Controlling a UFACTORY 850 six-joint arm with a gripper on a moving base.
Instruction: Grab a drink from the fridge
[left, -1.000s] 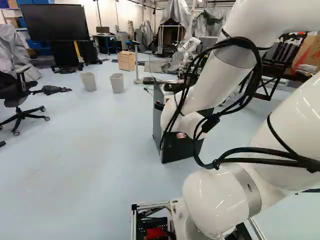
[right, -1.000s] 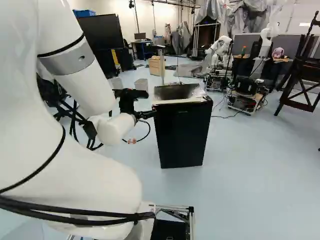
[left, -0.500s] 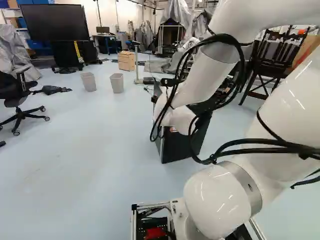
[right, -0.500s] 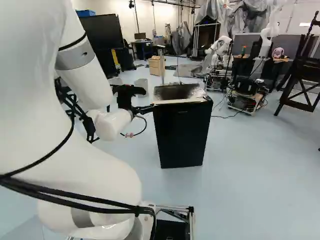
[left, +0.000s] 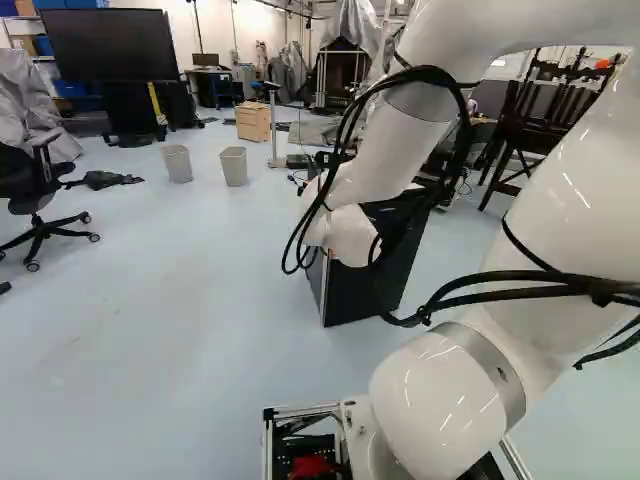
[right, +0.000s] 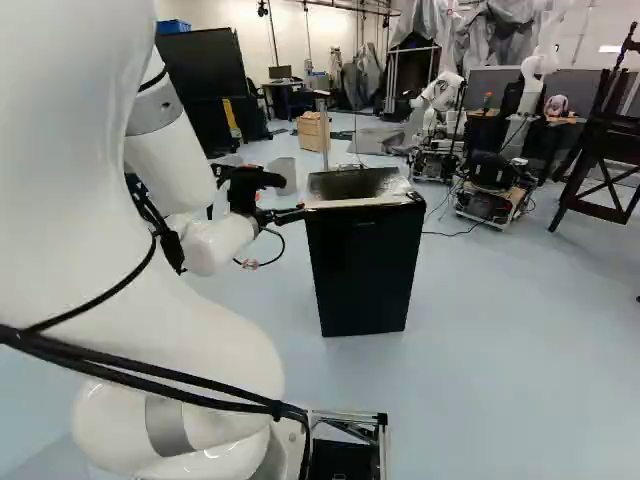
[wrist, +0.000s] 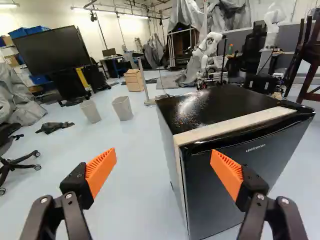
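In the right base view my gripper (right: 284, 215) is beside the upper left corner of the black fridge (right: 365, 268). The fridge door faces my base and is closed; no drink shows. In the wrist view the gripper (wrist: 163, 155) stands wide open with nothing between its orange pads. The fridge (wrist: 240, 172) is ahead of it, mostly toward one finger, and its pale front strip and door's side edge lie near that finger. The arm partly covers the fridge (left: 365, 290) in the left base view.
Two pale bins (left: 234, 166) and a wooden drawer unit (left: 253, 121) stand beyond the fridge. An office chair (left: 40, 205) is at the left of the left base view. Another robot (right: 437, 118) and a dark wooden chair (right: 605, 150) stand farther back.
My arm has shifted left in the left base view, and the gripper has moved slightly left and up in the right base view. The base and fridge have stayed put.
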